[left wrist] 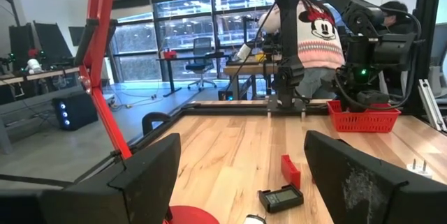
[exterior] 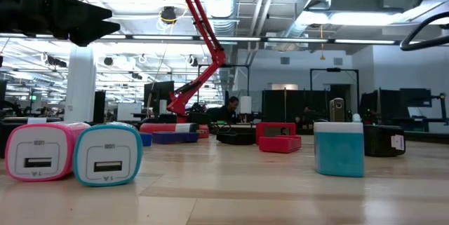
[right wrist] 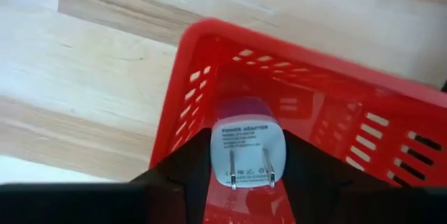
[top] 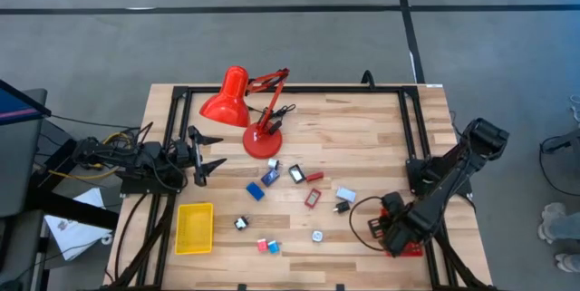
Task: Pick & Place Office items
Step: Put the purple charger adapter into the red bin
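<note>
Two USB chargers, one pink (exterior: 38, 153) and one teal (exterior: 107, 153), sit touching at the near counter edge in the low view; they match the pink and blue pair (top: 267, 247) seen from above. Beyond them we count roughly ten more office items spread over the middle of the counter (top: 362, 128): a blue block (top: 255, 190), a red-framed piece (top: 312, 198), a pale grey block (top: 345, 195), a black plug (top: 341, 208), and others too small to name.

Right pincer (right wrist: 246, 175) hangs directly over the red tray (right wrist: 209, 49) at the right near corner. Its fingers sit close on either side of a white power adapter (right wrist: 247, 151), prongs facing the wrist camera, body pointing down into the tray. We cannot tell whether the fingers grip it firmly or are letting go. Key relation: adapter is straight above the tray floor, inside the rim, so a release should drop it in.

Left pincer (top: 201, 157) waits at the left counter edge, fingers spread wide, nothing between them. Yellow tray (top: 194, 227) lies just near of it. Red desk lamp (top: 245, 110) stands at the far side. Judgement: left arm is nearer the blue block and the charger pair; right arm nearer the grey block and plug.
</note>
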Controlling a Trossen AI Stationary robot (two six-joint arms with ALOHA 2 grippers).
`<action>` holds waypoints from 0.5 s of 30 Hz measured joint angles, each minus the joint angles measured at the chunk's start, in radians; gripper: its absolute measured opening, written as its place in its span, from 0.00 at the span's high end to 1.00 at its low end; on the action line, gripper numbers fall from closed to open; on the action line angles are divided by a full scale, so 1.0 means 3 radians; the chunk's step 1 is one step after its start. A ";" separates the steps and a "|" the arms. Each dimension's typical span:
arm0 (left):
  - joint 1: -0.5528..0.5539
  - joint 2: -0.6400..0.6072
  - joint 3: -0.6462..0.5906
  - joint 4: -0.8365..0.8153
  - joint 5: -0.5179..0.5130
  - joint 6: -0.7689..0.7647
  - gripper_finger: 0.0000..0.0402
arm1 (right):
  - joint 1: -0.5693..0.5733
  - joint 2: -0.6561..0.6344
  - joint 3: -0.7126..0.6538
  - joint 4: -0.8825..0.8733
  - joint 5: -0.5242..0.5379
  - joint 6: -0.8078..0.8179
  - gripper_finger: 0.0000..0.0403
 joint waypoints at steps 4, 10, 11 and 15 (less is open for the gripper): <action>0.0001 0.0000 0.0000 -0.0001 -0.0001 -0.0004 0.25 | -0.0021 0.0000 0.0000 0.0053 0.0008 -0.0049 0.57; 0.0001 0.0000 0.0000 -0.0001 0.0000 -0.0026 0.25 | -0.0020 0.0000 0.0000 0.0048 0.0006 -0.0065 0.50; 0.0000 0.0000 0.0000 -0.0001 0.0000 -0.0026 0.25 | -0.0020 -0.0002 0.0000 0.0037 -0.0013 -0.0101 0.50; 0.0000 0.0000 0.0000 -0.0001 -0.0001 -0.0025 0.25 | -0.0018 -0.0095 0.0047 -0.0190 -0.0080 -0.0121 0.47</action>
